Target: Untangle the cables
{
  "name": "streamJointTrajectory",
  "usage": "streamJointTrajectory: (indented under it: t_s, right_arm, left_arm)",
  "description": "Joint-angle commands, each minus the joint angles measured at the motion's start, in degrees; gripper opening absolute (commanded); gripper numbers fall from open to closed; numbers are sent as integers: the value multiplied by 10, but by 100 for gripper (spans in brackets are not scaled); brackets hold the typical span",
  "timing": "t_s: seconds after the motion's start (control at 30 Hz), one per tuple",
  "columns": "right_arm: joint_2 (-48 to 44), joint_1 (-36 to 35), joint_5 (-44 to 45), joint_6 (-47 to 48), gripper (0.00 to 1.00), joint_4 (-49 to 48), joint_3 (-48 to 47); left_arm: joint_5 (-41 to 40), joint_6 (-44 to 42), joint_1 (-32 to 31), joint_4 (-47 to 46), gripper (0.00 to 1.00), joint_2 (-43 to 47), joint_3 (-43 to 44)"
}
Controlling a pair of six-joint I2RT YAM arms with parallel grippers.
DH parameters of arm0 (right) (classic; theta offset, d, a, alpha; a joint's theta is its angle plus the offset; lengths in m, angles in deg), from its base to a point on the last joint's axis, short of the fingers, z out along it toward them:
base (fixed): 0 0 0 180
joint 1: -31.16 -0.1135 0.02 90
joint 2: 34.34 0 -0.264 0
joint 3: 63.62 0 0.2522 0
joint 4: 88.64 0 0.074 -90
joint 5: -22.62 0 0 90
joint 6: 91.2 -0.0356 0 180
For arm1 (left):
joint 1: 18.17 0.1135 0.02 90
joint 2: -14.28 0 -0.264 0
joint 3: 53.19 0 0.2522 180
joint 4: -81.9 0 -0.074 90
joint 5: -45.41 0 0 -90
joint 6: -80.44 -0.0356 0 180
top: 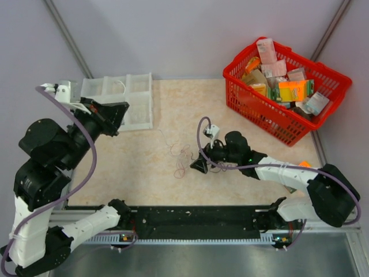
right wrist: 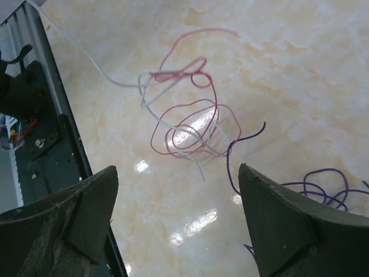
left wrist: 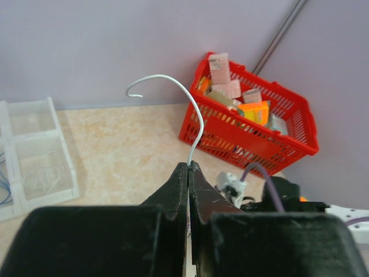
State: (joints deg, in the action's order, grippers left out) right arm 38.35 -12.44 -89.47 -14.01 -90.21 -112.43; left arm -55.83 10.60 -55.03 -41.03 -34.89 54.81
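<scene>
**Cables** [right wrist: 190,130]: a loose knot of thin red and pale loops lies flat on the bench [top: 173,104], near its middle. A purple wire [right wrist: 323,184] trails just beside the knot.

**Left gripper** [left wrist: 188,168]: clenched on a single pale wire [left wrist: 198,118]. The wire rises from between the fingertips and curls over in a hook, clear of the knot. The gripper is held up near the clear tray [top: 138,118], whose compartments hold a few thin wires.

**Right gripper** [right wrist: 176,179]: released, with the fingers spread wide. It hovers low over the knot and touches nothing.

**Step in hand (judged):** one strand is freed and ready for sorting, and the right arm is lining up on the knot.

**Next move calls for:**
- Left: set the pale wire into a tray compartment and let go.
- Right: come right down to the bench and close on one strand only — an outer red loop or the purple wire's free end. Then draw it out slowly so the other loops do not drag along.

**Red basket** [top: 271,118]: full of packets, well apart, likely no part in this.
</scene>
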Motion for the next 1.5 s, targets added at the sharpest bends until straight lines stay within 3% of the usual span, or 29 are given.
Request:
streamJointTrajectory:
  t_s: [0.0,0.1,0.2,0.3,0.43,0.57,0.67,0.8,1.0,1.13,1.3,1.4,1.47]
  right_arm:
    - [54,-9,-84,18,84,-57,-25]
    - [104,-11,-84,5,84,-52,-61]
    - [162,-17,-54,4,79,38,-140]
    - [200,-18,14,-22,63,100,-193]
    - [165,1,115,-80,49,77,-150]
    - [104,40,275,-127,0,78,-77]
    - [77,80,367,-170,0,81,-31]
    - [58,109,385,-188,0,95,-15]
    - [60,110,383,-186,1,109,-19]
    - [58,128,405,-195,1,139,-16]
    - [41,159,385,-199,16,136,4]
    - [40,159,387,-196,36,129,6]
    - [45,160,379,-194,40,126,4]
  left_arm:
    - [46,15,-1,-40,0,-1,59]
    - [69,28,-1,-44,0,-4,84]
    - [94,44,-1,-52,0,-5,105]
    - [110,58,-1,-66,0,-1,119]
    - [78,40,-1,-44,0,10,153]
    - [-11,30,-1,-35,0,51,168]
    - [-54,22,-1,-69,0,97,152]
    - [-124,7,-1,-61,0,122,159]
    - [-132,18,-1,-7,0,88,101]
    - [-170,-1,-1,44,0,46,114]
    - [-232,-71,-1,38,0,41,173]
    - [-240,-81,-1,62,0,36,220]
    - [-232,-72,-1,77,0,41,228]
